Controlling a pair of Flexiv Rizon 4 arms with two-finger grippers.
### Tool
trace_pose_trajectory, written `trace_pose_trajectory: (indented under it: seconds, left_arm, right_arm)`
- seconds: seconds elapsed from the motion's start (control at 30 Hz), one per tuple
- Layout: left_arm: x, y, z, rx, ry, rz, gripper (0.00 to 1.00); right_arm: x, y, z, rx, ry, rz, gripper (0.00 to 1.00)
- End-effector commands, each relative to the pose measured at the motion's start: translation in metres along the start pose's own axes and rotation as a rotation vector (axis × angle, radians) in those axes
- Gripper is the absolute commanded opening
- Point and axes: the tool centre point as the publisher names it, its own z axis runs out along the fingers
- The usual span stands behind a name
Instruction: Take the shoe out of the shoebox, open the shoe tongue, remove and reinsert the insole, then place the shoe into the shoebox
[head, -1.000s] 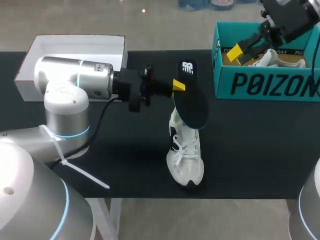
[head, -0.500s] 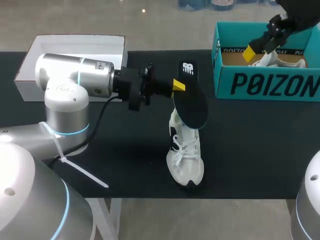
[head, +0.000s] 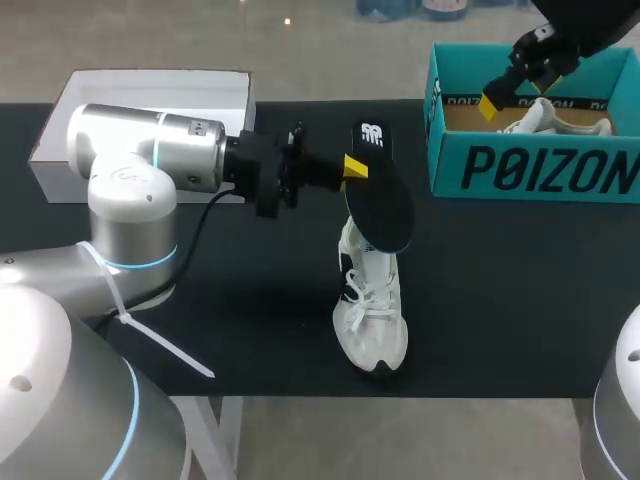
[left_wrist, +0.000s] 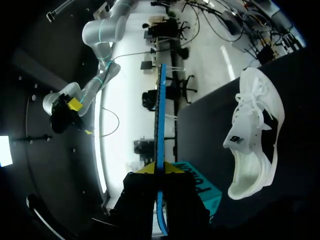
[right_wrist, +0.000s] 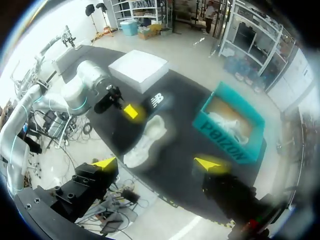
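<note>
Our left gripper (left_wrist: 160, 169) is pressed onto the insole (head: 381, 205), a yellow tip on each face, gripping it at one long edge. In the left wrist view the insole shows edge-on, a thin blue line running straight ahead from between the fingers. It hangs off the table (head: 500, 300), tilted, its dark face toward the head camera. Its lower end overlaps the heel end of the shoe (head: 370, 310) in the head view, and we cannot tell whether the two touch.

The shoe is white with black at the side. It sits on the table under the insole, laces up, toe pointing at the front edge.

Our right gripper (right_wrist: 157, 163) is spread wide with nothing between its fingers. It is raised well above the table. In the head view one of its yellow tips shows over the rear left part of the shoebox (head: 530, 165). The teal shoebox stands open at the table's right rear, well apart from the shoe, with a second shoe (head: 555, 118) lying inside. A white box (head: 150, 95) sits at the left rear, behind our left arm.
</note>
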Motion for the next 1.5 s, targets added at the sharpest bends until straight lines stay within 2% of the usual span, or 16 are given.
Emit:
trace_pose_trajectory:
  seconds: [0.03,1.43,1.5]
  left_arm:
    - [-0.0013,-0.0028,0.0010,-0.008,0.005,0.000,0.00]
    - [-0.0013,-0.0028,0.0010,-0.008,0.005,0.000,0.00]
    - [-0.0011,-0.0049,-0.0036,0.006,-0.011,-0.045,0.00]
  right_arm:
    - [-0.0005,0.0011,0.0009,0.002,0.002,0.002,1.00]
    - [-0.0005,0.0011,0.0009,0.002,0.002,0.002,1.00]
    - [-0.0005,0.0011,0.0009,0.002,0.002,0.002,1.00]
